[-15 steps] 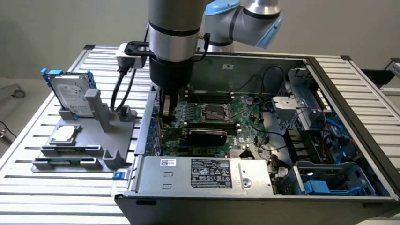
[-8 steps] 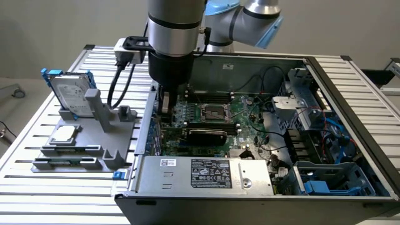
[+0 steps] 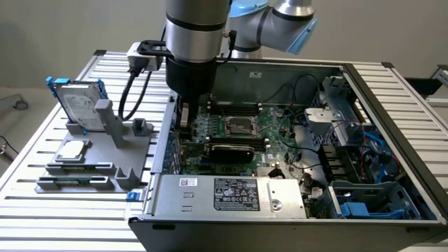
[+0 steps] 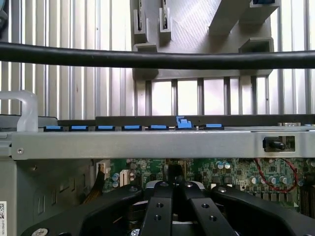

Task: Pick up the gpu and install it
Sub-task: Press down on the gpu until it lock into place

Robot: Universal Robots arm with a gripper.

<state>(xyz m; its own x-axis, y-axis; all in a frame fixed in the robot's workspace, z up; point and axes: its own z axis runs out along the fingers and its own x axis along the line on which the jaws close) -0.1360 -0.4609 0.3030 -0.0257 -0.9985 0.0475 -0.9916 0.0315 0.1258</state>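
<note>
Standing on a slatted aluminium table [image 3: 42,210], an open computer case [image 3: 392,131] takes up the centre and right of the exterior frame; a plain pale wall fills the background. At the left of that frame a grey holder [image 3: 105,157] sits on the slats, carrying an upright silver hard drive with blue rails [image 3: 75,107] and, lower down, a small square processor chip [image 3: 72,150].

Inside the case: green motherboard [image 3: 276,126], empty CPU socket [image 3: 238,126] mid-frame, power supply [image 3: 231,194] along the lower edge, blue plastic bracket [image 3: 353,210] lower right.

The gpu [image 3: 231,152] lies just below the socket, centre of frame. Black glossy shroud faces the camera; long axis runs roughly across the frame, left to right, along the board.

The tool [image 3: 185,118] reaches down into the case at the left side of the board, up and left of the gpu. In the wrist view the tool [image 4: 173,189] is clenched, black fingers [image 4: 158,206] together, nothing visibly between them. A black cable [image 4: 157,59] crosses that view.
</note>
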